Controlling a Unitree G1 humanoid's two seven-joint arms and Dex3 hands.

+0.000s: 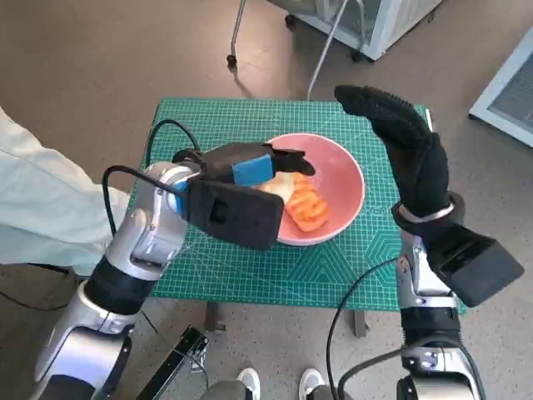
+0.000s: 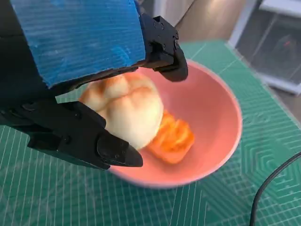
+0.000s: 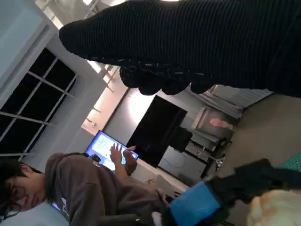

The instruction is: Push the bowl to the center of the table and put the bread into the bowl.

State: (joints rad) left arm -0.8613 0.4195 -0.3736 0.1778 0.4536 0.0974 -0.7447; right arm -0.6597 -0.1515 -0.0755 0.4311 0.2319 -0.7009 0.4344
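Left hand (image 1: 250, 167) holds bread (image 1: 279, 188) over pink bowl (image 1: 346, 179), mid desk (image 1: 208, 125).
Head: right hand (image 1: 404, 146) raised right of bowl, fingers together and bent, empty. Left wrist: fingers (image 2: 113, 150) grip pale bread (image 2: 129, 108) above orange item (image 2: 174, 139) in bowl. Right wrist: glove, person (image 3: 89, 188) beyond.

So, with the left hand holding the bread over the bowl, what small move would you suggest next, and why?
Probably open the left hand and let the bread drop. The wrist view shows the pale bun gripped just above the inside of the pink bowl, beside an orange piece already in it. The bowl sits near the mat's middle, and the right hand is raised clear.
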